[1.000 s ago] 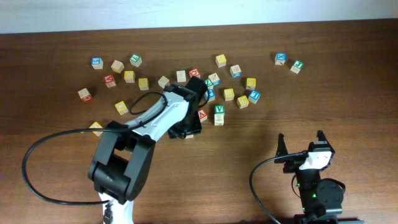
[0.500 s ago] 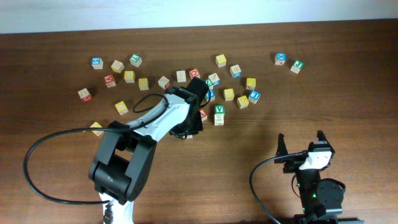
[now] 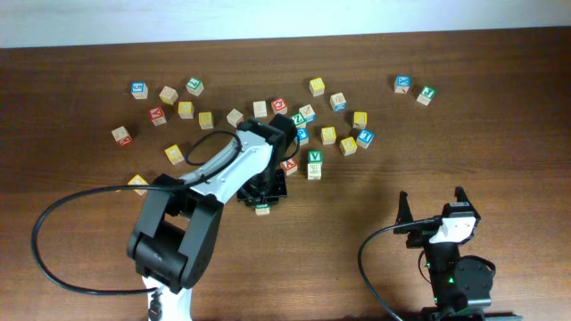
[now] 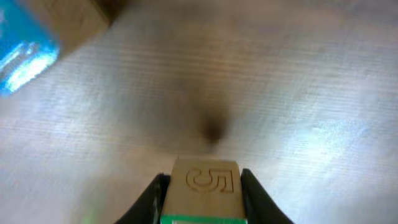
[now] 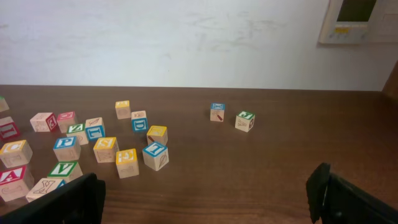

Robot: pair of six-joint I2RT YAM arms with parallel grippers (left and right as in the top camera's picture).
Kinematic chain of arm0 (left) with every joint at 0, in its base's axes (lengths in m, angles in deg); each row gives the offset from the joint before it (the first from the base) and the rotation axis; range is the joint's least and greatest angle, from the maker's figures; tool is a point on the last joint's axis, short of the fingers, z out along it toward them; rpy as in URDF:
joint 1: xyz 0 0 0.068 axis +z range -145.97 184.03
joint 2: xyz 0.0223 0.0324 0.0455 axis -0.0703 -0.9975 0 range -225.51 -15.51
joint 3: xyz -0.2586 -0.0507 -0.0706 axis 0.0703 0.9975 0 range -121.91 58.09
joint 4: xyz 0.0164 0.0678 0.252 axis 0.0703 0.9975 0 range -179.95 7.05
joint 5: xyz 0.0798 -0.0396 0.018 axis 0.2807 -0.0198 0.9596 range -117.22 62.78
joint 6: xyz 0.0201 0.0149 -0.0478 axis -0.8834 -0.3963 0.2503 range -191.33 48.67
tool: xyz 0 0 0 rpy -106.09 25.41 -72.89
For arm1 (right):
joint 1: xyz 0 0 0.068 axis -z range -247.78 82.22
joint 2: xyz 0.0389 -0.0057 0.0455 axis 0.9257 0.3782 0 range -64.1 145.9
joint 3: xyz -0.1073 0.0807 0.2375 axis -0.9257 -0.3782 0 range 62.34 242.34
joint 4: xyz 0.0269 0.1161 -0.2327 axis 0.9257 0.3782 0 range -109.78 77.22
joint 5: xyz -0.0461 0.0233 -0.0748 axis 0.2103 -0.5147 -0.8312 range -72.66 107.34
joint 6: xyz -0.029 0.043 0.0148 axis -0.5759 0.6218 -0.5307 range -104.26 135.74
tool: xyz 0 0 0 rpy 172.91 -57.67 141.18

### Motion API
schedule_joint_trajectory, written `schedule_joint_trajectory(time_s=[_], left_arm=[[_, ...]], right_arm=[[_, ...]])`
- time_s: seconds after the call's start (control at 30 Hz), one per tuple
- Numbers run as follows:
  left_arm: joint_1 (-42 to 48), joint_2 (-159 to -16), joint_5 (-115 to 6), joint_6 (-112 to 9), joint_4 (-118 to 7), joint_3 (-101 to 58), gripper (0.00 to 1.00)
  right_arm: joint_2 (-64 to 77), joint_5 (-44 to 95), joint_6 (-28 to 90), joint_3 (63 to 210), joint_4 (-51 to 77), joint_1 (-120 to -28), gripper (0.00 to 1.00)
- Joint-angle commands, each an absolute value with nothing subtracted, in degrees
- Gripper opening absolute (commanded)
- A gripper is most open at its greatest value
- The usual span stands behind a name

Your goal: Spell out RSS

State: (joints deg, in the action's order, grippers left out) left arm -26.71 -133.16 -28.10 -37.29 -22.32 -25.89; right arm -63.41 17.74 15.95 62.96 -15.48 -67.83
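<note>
The left gripper [image 4: 204, 196] squeezes a green-edged block [image 4: 205, 180] just on the robot's side of the block pile [image 3: 328, 135], while the right gripper [image 3: 430, 210] rests far off, fingers spread wide.

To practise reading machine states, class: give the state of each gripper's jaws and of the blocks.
Left gripper: jaws shut on the pale wooden letter cube.
Pale wooden letter cube: clamped between the left jaws.
Right gripper: jaws open, empty.
Scattered coloured wooden blocks: loose on the table.
</note>
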Motion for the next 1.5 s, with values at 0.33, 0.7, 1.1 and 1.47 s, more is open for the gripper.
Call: schedule_joint_trajectory(time_s=[0.33,0.7,1.1,1.47], left_arm=[[-27.32,-131.96,-30.44,-40.22,-19.98,-16.32,0.26],[-27.3,-131.96,-32.8,-43.15,-28.42,-16.25,0.29],[-25.38,-131.94,-33.2,-42.77,-22.86,-22.74,0.65],[-12.88,-131.94,-28.74,-48.52,-0.24,-58.46,0.86]], right_arm=[[-63.7,17.28,16.15,62.66,-15.16,-68.14,0.98],[-63.7,17.28,16.15,62.66,-15.16,-68.14,0.98],[-63.7,17.28,16.17,62.66,-15.16,-68.14,0.98],[-63.7,17.28,16.17,62.66,-15.16,-68.14,0.99]])
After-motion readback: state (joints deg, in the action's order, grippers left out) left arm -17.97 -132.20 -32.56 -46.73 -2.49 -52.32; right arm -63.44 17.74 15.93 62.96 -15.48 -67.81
